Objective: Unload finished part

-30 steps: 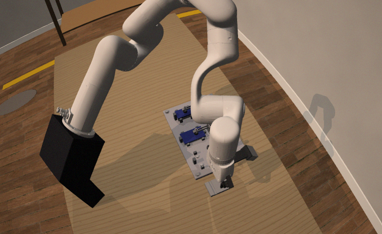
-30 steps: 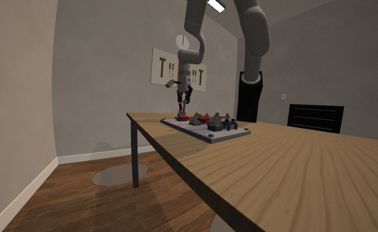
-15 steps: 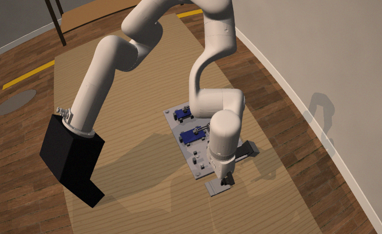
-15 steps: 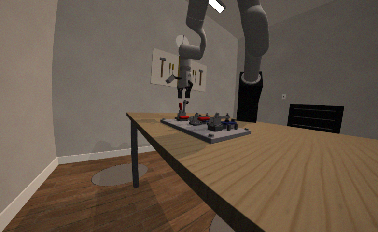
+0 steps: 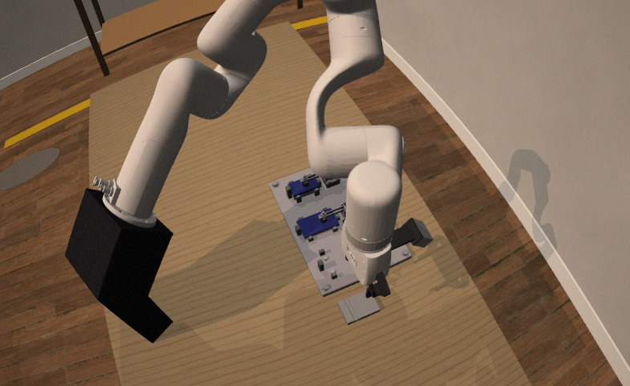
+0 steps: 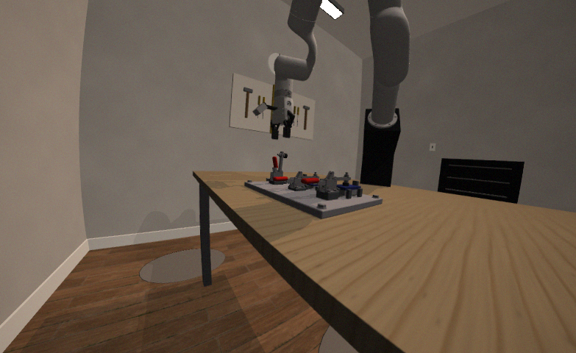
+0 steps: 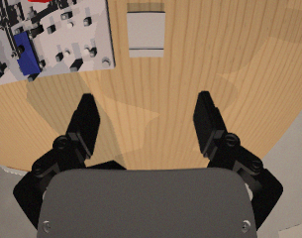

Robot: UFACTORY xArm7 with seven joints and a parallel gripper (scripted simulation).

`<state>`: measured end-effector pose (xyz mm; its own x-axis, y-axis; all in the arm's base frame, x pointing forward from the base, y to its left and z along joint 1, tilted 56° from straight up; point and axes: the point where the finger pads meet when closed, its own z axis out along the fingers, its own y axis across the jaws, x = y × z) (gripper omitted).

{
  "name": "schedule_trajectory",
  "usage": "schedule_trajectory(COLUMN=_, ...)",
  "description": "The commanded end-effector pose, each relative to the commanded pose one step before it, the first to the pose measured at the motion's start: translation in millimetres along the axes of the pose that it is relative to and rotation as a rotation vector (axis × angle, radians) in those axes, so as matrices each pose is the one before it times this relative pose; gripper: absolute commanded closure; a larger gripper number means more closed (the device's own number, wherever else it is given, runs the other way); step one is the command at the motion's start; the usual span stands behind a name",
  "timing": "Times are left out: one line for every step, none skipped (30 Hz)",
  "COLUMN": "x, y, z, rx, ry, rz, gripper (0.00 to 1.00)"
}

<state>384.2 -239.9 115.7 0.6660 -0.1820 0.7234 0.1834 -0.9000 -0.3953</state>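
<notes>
The finished grey part (image 5: 359, 309) with its milled slot lies flat on the table, just off the near end of the grey fixture plate (image 5: 330, 229). It also shows in the wrist view (image 7: 146, 31). My gripper (image 5: 377, 289) is open and empty, high above the table near that part; in the exterior view (image 6: 281, 130) it hangs well above the fixture. Two blue blanks (image 5: 303, 187) (image 5: 315, 223) sit in their nests under their clamps. The third nest (image 5: 327, 263) is empty, and its red clamp handle (image 6: 276, 162) stands upright.
The fixture plate (image 6: 313, 196) stands near the table's far corner. A black arm base (image 5: 117, 258) is at the table's left edge. A tool board hangs on the wall behind.
</notes>
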Motion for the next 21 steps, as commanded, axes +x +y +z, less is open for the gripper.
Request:
schedule_trajectory(x=0.39, y=0.98, z=-12.26, rx=-0.00304, ry=0.00127, rz=0.00021, gripper=0.05)
schedule_trajectory(x=-0.01, y=0.0, z=-1.67, rx=0.0, ry=-0.00001, rz=0.00001, gripper=0.05)
schedule_trajectory(x=0.0, y=0.0, z=-1.42, rx=0.0, ry=0.0, rz=0.0, gripper=0.05)
schedule_trajectory(x=0.0, y=0.0, z=0.0, rx=0.0, ry=0.0, rz=0.0, gripper=0.05)
schedule_trajectory(x=0.0, y=0.0, z=0.0, rx=0.0, ry=0.0, rz=0.0, gripper=0.05)
schedule_trajectory(x=0.0, y=0.0, z=-1.17, rx=0.0, ry=0.0, rz=0.0, gripper=0.05)
schedule_trajectory(x=0.0, y=0.0, z=-0.93, rx=0.0, ry=0.0, rz=0.0, gripper=0.05)
schedule_trajectory(x=0.0, y=0.0, z=-0.7, rx=0.0, ry=0.0, rz=0.0, gripper=0.05)
schedule_trajectory(x=0.0, y=0.0, z=-0.49, rx=0.0, ry=0.0, rz=0.0, gripper=0.05)
schedule_trajectory(x=0.0, y=0.0, z=-0.31, rx=0.0, ry=0.0, rz=0.0, gripper=0.05)
schedule_trajectory(x=0.0, y=0.0, z=-0.17, rx=0.0, ry=0.0, rz=0.0, gripper=0.05)
schedule_trajectory(x=0.0, y=0.0, z=-0.06, rx=0.0, ry=0.0, rz=0.0, gripper=0.05)
schedule_trajectory(x=0.0, y=0.0, z=-0.01, rx=0.0, ry=0.0, rz=0.0, gripper=0.05)
schedule_trajectory(x=0.0, y=0.0, z=0.0, rx=0.0, ry=0.0, rz=0.0, gripper=0.05)
schedule_trajectory(x=0.0, y=0.0, z=0.0, rx=0.0, ry=0.0, rz=0.0, gripper=0.05)
schedule_trajectory(x=0.0, y=0.0, z=0.0, rx=0.0, ry=0.0, rz=0.0, gripper=0.05)
schedule_trajectory(x=0.0, y=0.0, z=0.0, rx=0.0, ry=0.0, rz=0.0, gripper=0.05)
schedule_trajectory(x=0.0, y=0.0, z=0.0, rx=0.0, ry=0.0, rz=0.0, gripper=0.05)
schedule_trajectory(x=0.0, y=0.0, z=0.0, rx=0.0, ry=0.0, rz=0.0, gripper=0.05)
schedule_trajectory(x=0.0, y=0.0, z=0.0, rx=0.0, ry=0.0, rz=0.0, gripper=0.05)
schedule_trajectory(x=0.0, y=0.0, z=0.0, rx=0.0, ry=0.0, rz=0.0, gripper=0.05)
